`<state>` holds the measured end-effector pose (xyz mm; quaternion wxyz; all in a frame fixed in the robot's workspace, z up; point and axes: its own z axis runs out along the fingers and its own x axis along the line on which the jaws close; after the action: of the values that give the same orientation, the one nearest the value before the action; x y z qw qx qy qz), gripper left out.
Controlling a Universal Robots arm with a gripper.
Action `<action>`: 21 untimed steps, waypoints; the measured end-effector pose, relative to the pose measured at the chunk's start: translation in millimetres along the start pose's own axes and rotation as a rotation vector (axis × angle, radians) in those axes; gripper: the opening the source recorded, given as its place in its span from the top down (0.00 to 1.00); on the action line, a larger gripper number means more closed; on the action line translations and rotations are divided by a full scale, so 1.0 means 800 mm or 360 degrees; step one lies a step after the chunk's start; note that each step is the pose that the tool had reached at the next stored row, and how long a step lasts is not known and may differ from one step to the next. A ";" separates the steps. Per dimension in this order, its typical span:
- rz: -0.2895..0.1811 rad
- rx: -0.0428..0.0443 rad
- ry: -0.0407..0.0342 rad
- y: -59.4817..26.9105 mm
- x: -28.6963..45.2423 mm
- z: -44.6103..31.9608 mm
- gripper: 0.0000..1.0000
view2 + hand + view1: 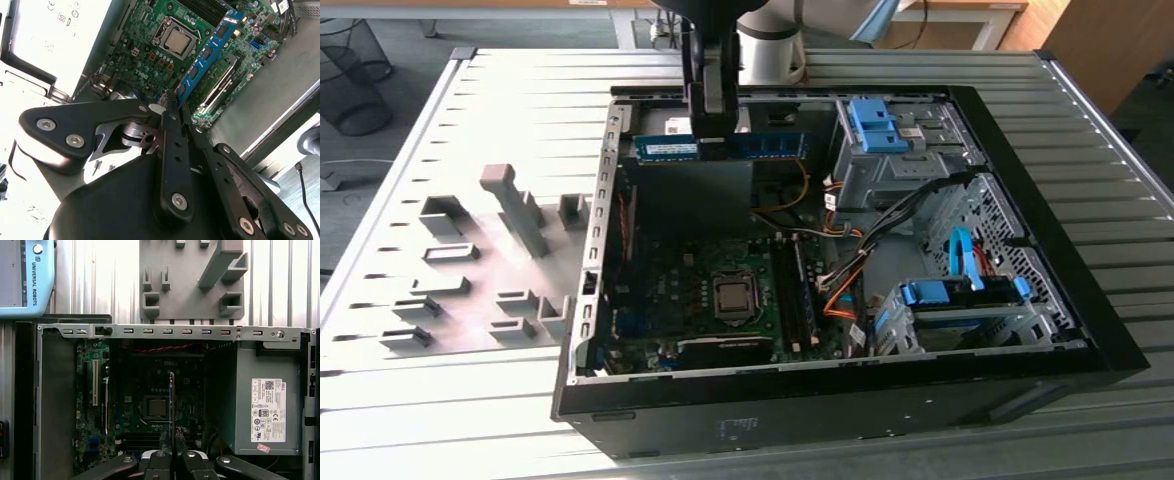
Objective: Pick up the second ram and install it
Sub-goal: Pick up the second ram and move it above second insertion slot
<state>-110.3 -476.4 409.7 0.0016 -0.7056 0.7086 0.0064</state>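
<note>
The ram [774, 146] hangs level over the open case [1107, 330], pinched between the closed jaws of the gripper [711, 140]. In the exterior view it sits at twelve o'clock from the socket [734, 297]. The grey holders [520, 215] stand at nine o'clock of the case.

white label [268, 410] on power supply [240, 405] | lettering on blue housing [42, 290]
</note>
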 end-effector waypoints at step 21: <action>0.0000 0.0000 0.0000 -0.012 0.0000 0.0000 0.86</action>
<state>-100.6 -476.4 409.7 0.0017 -0.7056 0.7086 0.0065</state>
